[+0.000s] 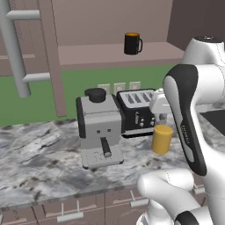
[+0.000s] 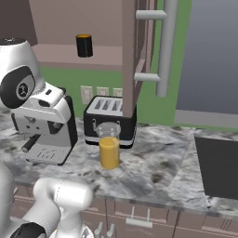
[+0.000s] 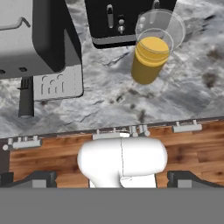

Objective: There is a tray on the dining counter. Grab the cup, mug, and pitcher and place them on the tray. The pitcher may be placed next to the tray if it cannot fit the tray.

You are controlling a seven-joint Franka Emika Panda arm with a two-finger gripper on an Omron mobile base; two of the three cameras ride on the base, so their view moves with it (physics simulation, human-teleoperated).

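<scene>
The yellow-orange pitcher (image 1: pixel 161 139) (image 2: pixel 109 152) (image 3: pixel 148 60) stands upright on the marbled countertop, just in front of a black toaster. Its upper part looks clear. The black mug (image 1: pixel 132 43) (image 2: pixel 84 45), orange inside, sits on a high shelf against the back wall. My gripper (image 3: pixel 114 180) is open, its dark fingertips (image 3: pixel 40 178) spread wide at the bottom of the hand view. It hangs above the counter's front edge, well short of the pitcher, with nothing between the fingers. The cup, the tray and the dining counter are out of view.
A grey coffee machine (image 1: pixel 99 127) (image 2: pixel 44 130) stands left of the toaster (image 1: pixel 136 110) (image 2: pixel 109 118). A dark cooktop (image 2: pixel 217 167) lies to the right. An open cabinet door with a grey handle hangs above the counter on each side. Brown drawers (image 3: pixel 188 144) run below the counter edge.
</scene>
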